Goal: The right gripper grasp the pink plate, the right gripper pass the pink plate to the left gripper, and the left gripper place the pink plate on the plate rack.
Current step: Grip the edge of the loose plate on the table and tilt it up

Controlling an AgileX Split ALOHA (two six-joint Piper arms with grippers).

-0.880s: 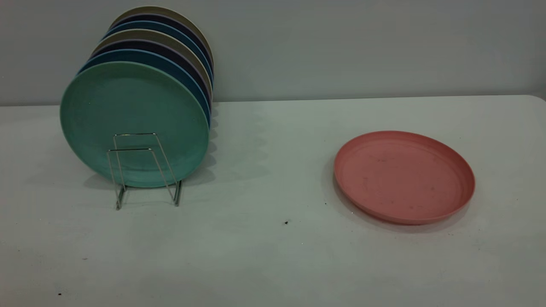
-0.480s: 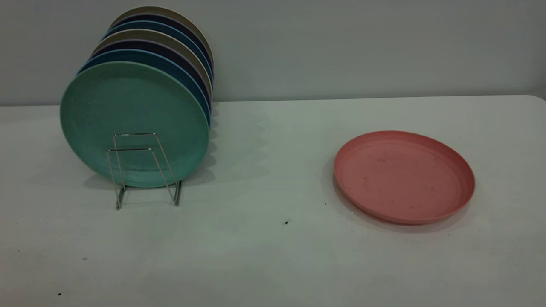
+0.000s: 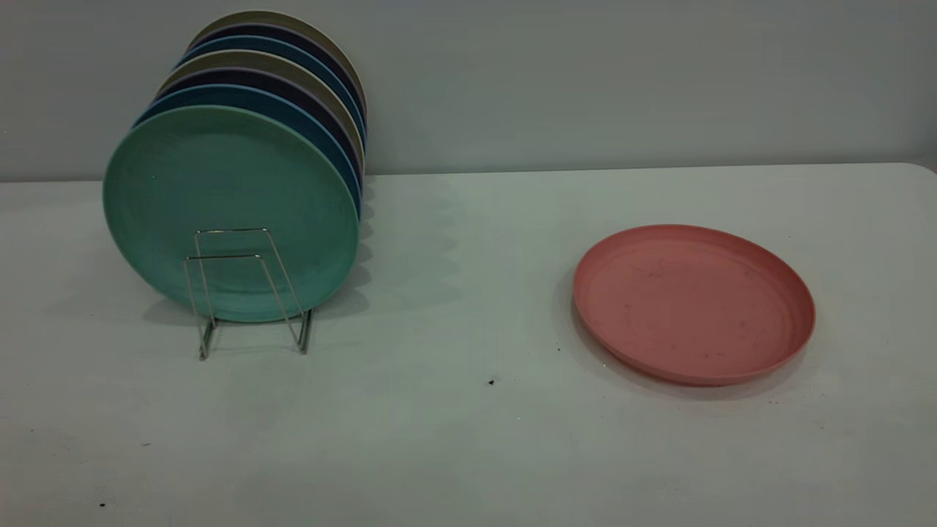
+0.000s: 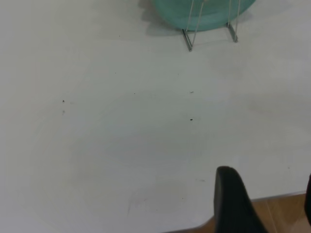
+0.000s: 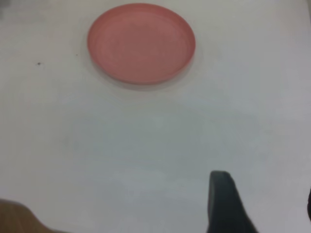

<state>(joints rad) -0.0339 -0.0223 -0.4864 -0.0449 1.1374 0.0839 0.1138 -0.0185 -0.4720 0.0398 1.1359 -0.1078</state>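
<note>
progress: nothing done yet, grasp, handover and racking all remain | pink plate (image 3: 694, 304) flat on the white table (image 3: 454, 439), well apart from the plate rack (image 3: 249, 293) holding the teal plate (image 3: 227, 205) | right gripper (image 5: 265, 204) and left gripper (image 4: 265, 201) both spread open, holding nothing, back near the table edge

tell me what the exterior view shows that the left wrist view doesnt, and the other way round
Only the exterior view shows the pink plate lying flat on the table's right side, untouched, and the full row of plates standing in the plate rack, the teal-green plate frontmost with blue, dark and beige ones behind. No gripper appears there.

Only the left wrist view shows the left gripper, its fingers apart, hanging above the table's near edge, with brown floor beyond.

Both show the white table, the rack's front wire loops and the teal-green plate's lower rim.
</note>
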